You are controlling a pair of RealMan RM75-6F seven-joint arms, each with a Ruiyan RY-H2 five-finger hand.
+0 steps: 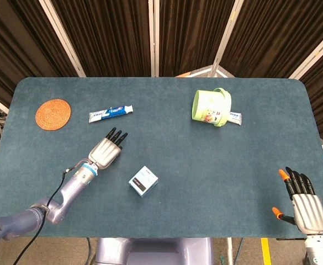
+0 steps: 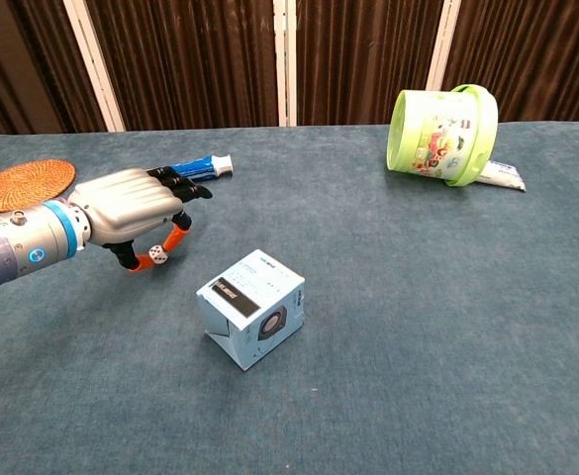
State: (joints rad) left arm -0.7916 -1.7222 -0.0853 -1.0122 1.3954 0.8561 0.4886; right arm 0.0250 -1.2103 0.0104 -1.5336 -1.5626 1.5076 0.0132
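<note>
A: What is the left hand [image 2: 136, 210] doing?
B: Pinching the small white red-dotted die [image 2: 156, 252] left of centre.
A: The right hand [image 1: 306, 203]?
B: Hovering spread, holding nothing, at lower right

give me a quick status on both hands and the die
Left hand pinching the small white die just above the table. Right hand open, idle at the near right edge. Light blue cardboard box sits close beside.

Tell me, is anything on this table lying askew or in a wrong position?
Yes. The green bucket lies tipped on its side near the far edge of the table, partly over a toothpaste tube. The small blue box rests turned at an angle. The left hand pinches a small die.
</note>
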